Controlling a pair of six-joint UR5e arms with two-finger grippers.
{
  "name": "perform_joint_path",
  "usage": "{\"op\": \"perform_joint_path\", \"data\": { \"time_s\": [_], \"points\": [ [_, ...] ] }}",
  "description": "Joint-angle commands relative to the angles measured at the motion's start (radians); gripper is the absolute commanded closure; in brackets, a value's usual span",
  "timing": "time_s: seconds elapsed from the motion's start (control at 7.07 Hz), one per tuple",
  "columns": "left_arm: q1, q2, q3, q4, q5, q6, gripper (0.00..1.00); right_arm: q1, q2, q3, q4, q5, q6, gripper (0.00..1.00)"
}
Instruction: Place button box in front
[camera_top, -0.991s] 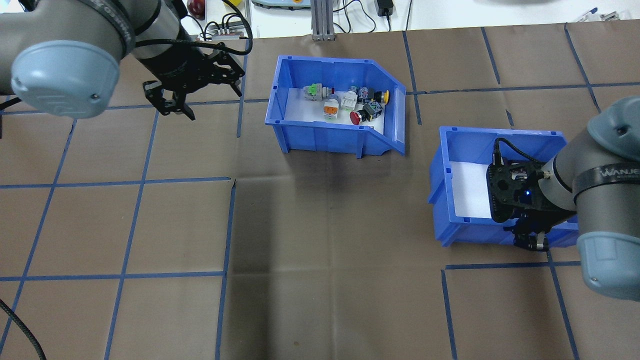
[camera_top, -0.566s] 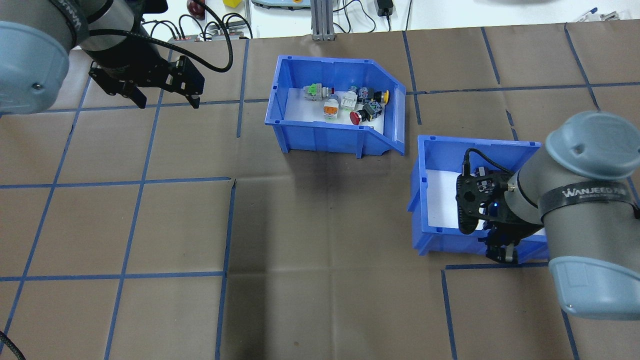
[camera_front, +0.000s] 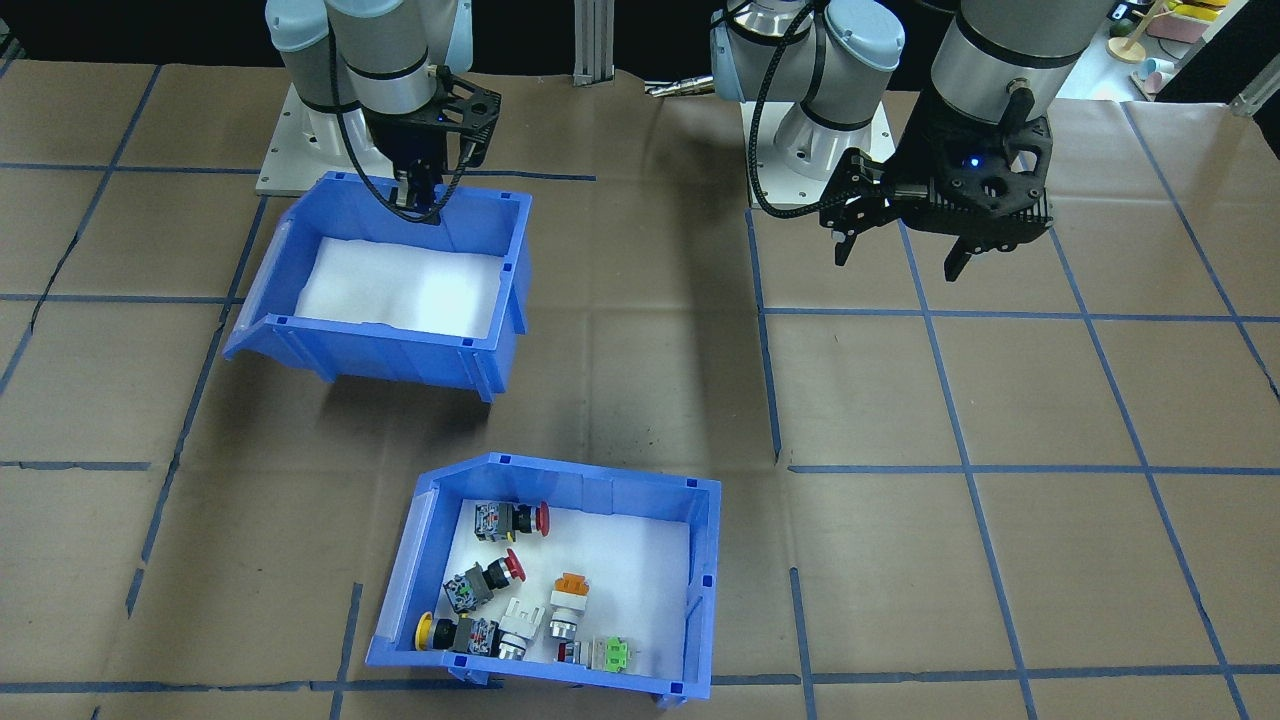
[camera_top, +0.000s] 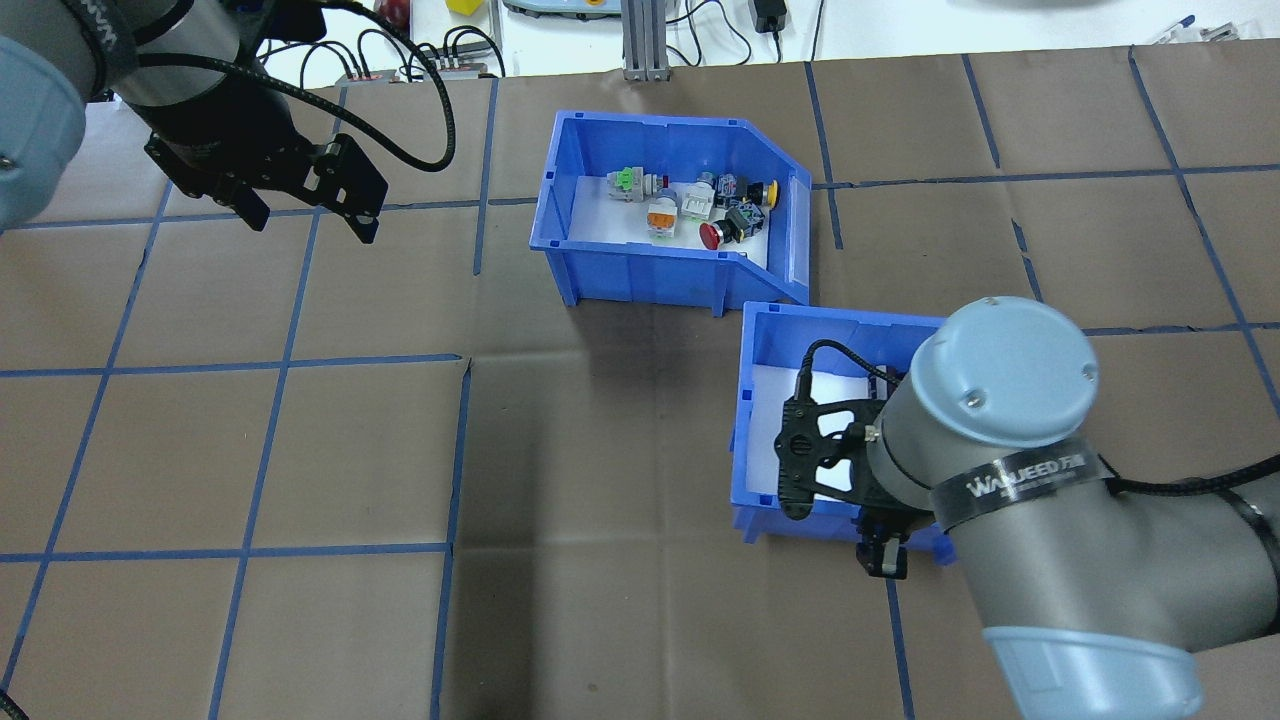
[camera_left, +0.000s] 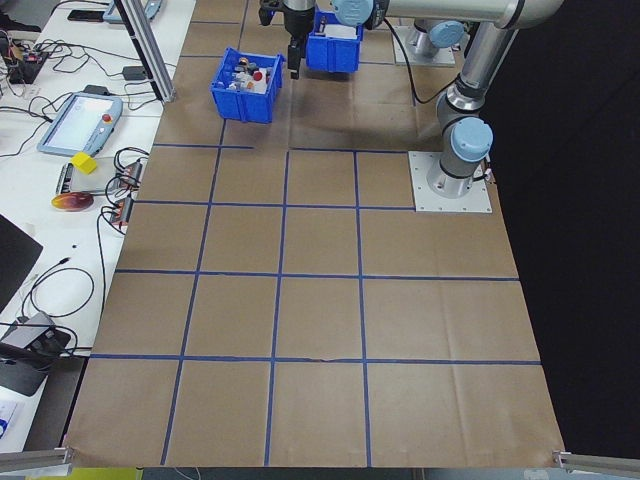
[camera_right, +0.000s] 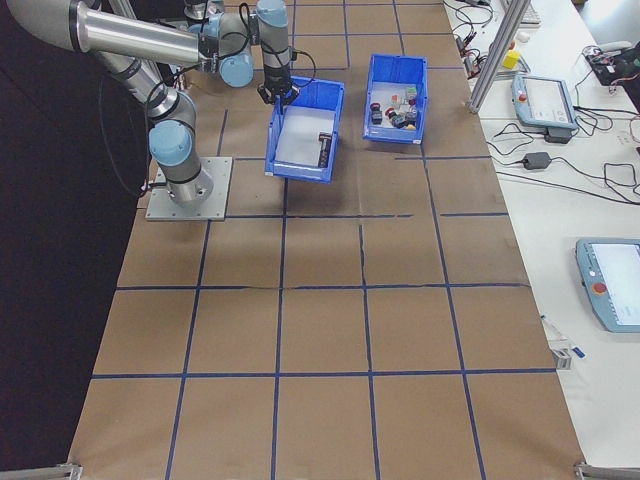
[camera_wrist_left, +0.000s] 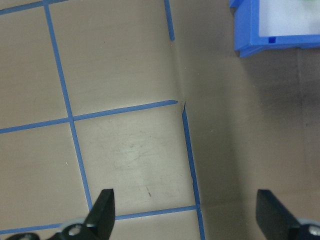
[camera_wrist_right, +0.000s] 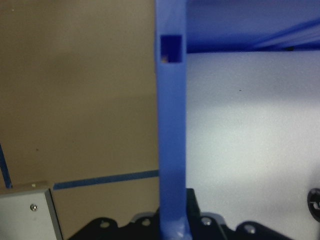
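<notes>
The right end effector (camera_top: 885, 553), clenched on the near wall of the second blue bin (camera_top: 755, 400), has carried it leftward toward frame centre, just below the button box (camera_top: 640, 270). That box stays upper centre on the worktop (camera_top: 300, 450). The left end effector (camera_top: 305, 212), released, has drifted left.

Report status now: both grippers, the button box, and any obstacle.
Left gripper open, empty, above bare table. Right gripper shut on second blue bin's wall. Button box untouched, resting on table. The second blue bin's corner very near the button box.
</notes>
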Motion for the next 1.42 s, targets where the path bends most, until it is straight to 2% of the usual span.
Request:
{"op": "perform_joint_path", "data": {
  "time_s": [0.0,0.28,0.42,0.57,0.99,1.13,1.27],
  "points": [
    [-0.002,0.006,-0.015,0.004,0.003,0.001,0.0,0.195,0.115,-0.015,-0.148,-0.018,0.169,0.91],
    [0.0,-0.007,-0.016,0.01,0.001,0.001,0.0,0.319,0.238,-0.102,-0.162,-0.038,0.262,0.91],
    [0.0,-0.01,-0.01,0.012,0.001,0.001,0.0,0.358,0.293,-0.11,-0.176,-0.065,0.259,0.91],
    [0.0,-0.008,-0.015,0.012,0.003,0.001,0.0,0.363,0.306,-0.109,-0.196,-0.084,0.221,0.91],
    [0.0,-0.01,-0.019,0.013,0.003,0.002,0.0,0.364,0.308,-0.101,-0.197,-0.079,0.172,0.91],
    [0.0,-0.011,-0.013,0.013,0.001,0.002,0.0,0.363,0.308,-0.097,-0.199,-0.073,0.179,0.83],
    [0.0,-0.019,-0.002,0.013,0.0,0.001,0.0,0.361,0.308,-0.098,-0.2,-0.069,0.184,0.18]
  ]
}}
